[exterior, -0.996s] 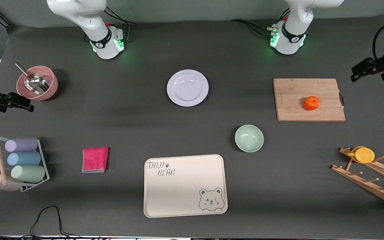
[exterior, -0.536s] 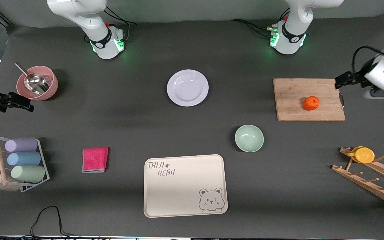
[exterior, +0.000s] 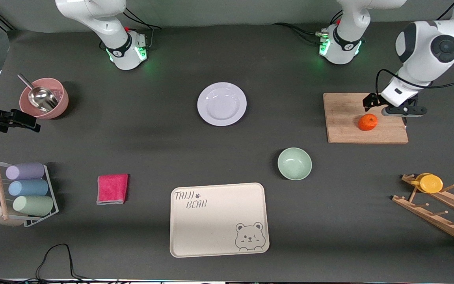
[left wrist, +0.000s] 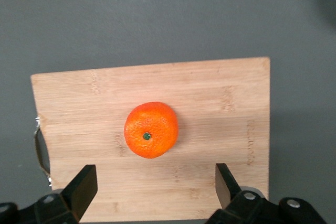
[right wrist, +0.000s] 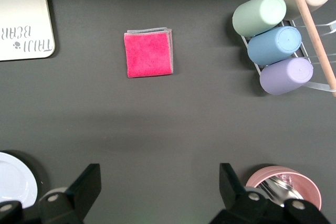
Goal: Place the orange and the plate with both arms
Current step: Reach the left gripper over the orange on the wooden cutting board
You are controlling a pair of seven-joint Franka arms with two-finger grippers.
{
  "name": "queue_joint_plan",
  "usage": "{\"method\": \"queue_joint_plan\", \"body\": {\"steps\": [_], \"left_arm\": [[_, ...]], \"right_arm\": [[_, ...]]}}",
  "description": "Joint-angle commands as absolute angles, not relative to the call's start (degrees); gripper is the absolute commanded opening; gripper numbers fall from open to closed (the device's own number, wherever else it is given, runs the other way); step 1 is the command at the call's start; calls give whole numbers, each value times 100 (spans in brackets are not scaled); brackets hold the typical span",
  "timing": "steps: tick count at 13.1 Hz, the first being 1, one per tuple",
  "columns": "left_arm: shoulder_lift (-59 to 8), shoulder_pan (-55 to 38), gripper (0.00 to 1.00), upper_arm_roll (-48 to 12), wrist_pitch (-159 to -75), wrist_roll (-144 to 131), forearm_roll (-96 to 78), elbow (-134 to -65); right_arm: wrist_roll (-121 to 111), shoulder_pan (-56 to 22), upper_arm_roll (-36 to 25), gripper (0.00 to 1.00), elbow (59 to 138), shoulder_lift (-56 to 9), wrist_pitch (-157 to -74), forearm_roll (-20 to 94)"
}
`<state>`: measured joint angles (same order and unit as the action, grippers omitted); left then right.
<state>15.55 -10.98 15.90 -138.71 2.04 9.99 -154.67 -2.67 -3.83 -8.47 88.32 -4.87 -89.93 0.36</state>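
The orange [exterior: 367, 122] lies on a wooden cutting board [exterior: 345, 118] toward the left arm's end of the table. My left gripper [exterior: 402, 112] hangs over the board beside the orange, open and empty. In the left wrist view the orange [left wrist: 151, 129] sits just ahead of that gripper [left wrist: 155, 182], not between its fingers. The white plate [exterior: 222, 103] rests in the middle of the table, nearer to the bases. My right gripper [exterior: 14, 120] waits open over the right arm's end, by the pink bowl. In the right wrist view [right wrist: 157, 182] only part of the plate shows.
A mint-green bowl [exterior: 294, 163] and a beige bear tray [exterior: 219, 219] lie nearer to the front camera. A pink bowl with a metal scoop [exterior: 43, 98], a cup rack [exterior: 24, 193], a pink cloth [exterior: 112, 188] and a wooden rack with a yellow cup [exterior: 431, 183] stand at the ends.
The left arm has swung in from its end of the table until its gripper is over the cutting board by the orange. The right arm has not moved.
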Motion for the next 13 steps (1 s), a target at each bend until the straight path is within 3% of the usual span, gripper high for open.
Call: {"method": "queue_joint_plan", "body": {"steps": [1, 9, 13], "left_arm": [[1013, -1063, 100, 1695, -14552, 387, 1317, -15565], [335, -1037, 100, 2259, -15608, 914, 1406, -15803], [431, -1063, 100, 2233, -15487, 608, 1310, -15794]], "right_arm": [[-281, -413, -853, 100, 8965, -343, -9018, -97], [-290, -413, -861, 100, 8974, -343, -9018, -97], [-290, -413, -870, 100, 8974, -343, -9018, -97]]}}
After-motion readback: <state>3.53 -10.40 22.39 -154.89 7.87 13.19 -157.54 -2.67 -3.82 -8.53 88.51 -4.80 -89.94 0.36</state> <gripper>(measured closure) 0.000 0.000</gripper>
